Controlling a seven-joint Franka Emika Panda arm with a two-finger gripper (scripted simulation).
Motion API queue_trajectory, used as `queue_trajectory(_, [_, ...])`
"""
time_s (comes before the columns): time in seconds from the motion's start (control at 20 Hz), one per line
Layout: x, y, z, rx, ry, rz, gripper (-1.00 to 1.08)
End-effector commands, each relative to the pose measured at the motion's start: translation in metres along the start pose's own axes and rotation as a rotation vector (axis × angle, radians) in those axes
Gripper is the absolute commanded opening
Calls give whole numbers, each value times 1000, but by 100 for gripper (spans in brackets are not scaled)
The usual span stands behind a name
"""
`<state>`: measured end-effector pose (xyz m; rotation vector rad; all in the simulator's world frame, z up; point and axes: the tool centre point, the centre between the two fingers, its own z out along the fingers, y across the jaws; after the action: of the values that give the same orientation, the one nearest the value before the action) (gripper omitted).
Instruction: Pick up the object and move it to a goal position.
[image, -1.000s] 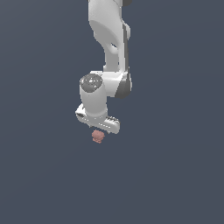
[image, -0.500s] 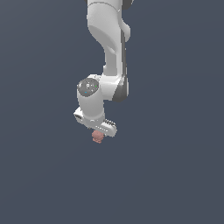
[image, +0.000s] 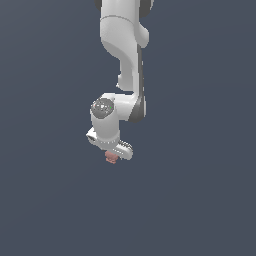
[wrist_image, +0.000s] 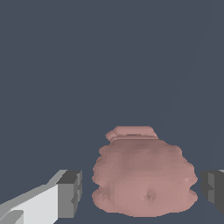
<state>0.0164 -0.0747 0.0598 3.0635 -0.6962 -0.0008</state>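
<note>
The object (wrist_image: 142, 177) is a lumpy pinkish-red blob lying between my two fingertips in the wrist view. My gripper (wrist_image: 141, 192) is open and straddles it, with a narrow gap showing on each side between the blob and the dark pads (wrist_image: 71, 192). In the exterior view the object (image: 111, 159) peeks out just below the white gripper (image: 111, 154), which points straight down over it and hides only the top of it.
The white arm (image: 125, 55) comes down from the top of the exterior view. The ground around the object is a plain dark grey-blue surface (image: 190, 200). No goal marker shows.
The wrist has come lower over the object and the hand has closed in on it. The object has stayed in about the same place.
</note>
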Motion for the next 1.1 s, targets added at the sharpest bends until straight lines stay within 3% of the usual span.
queue_trajectory(0.0, [0, 0, 11, 0, 0, 1, 100])
queue_trajectory(0.25, [1, 0, 18, 0, 0, 2, 100])
queue_trajectory(0.3, [1, 0, 18, 0, 0, 2, -100])
queue_trajectory(1.05, [-4, -3, 16, 1, 1, 1, -100])
